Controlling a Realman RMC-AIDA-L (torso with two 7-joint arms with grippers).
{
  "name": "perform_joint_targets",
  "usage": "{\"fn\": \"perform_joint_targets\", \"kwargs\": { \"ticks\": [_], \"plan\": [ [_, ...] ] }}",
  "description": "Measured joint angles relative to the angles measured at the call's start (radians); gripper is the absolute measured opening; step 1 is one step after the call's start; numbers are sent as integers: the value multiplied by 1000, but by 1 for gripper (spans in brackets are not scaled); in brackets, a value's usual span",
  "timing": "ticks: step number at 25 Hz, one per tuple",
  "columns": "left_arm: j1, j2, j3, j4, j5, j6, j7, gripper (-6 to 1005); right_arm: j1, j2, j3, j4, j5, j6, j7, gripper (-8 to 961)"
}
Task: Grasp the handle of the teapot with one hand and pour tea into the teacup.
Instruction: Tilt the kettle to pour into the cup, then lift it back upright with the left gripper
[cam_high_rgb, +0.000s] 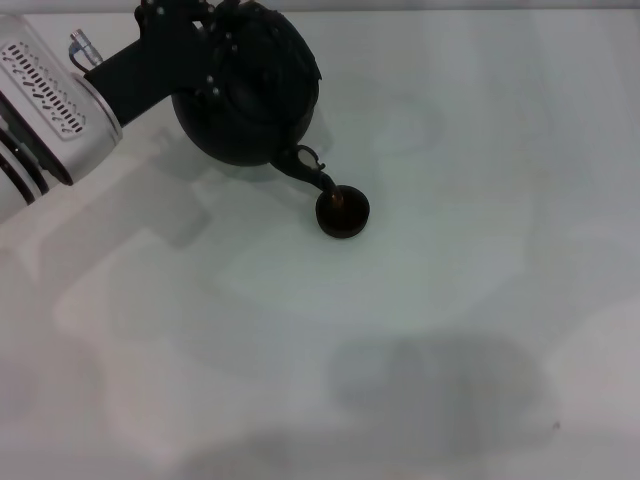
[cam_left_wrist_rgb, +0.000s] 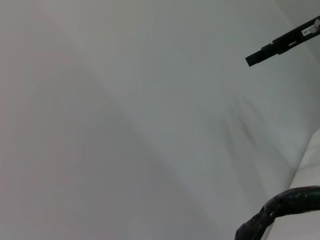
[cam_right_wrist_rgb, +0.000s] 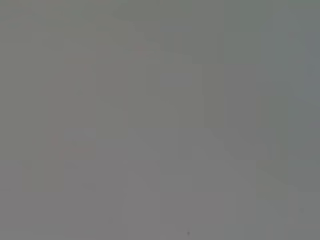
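In the head view the round black teapot (cam_high_rgb: 250, 95) hangs tilted above the white table, its short spout (cam_high_rgb: 310, 165) pointing down at the small black teacup (cam_high_rgb: 343, 212). A thin brown stream runs from the spout into the cup. My left gripper (cam_high_rgb: 222, 25) comes in from the far left and is shut on the handle at the top of the pot, where dark parts merge. The left wrist view shows a piece of the rough dark handle (cam_left_wrist_rgb: 290, 200). My right gripper is out of view; its wrist view shows only plain grey.
The white table (cam_high_rgb: 450, 300) spreads around the cup on all sides. My left arm's white and black housing (cam_high_rgb: 50, 110) fills the far left corner. A thin black bar (cam_left_wrist_rgb: 282, 42) crosses the corner of the left wrist view.
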Motion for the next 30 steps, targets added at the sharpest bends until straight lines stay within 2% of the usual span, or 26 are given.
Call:
{"fn": "perform_joint_targets", "kwargs": {
  "ticks": [30],
  "plan": [
    [18,-6,-12,-56,-64,9,-41,102,-8,-2,0,0,0,5,0,825]
  ]
}}
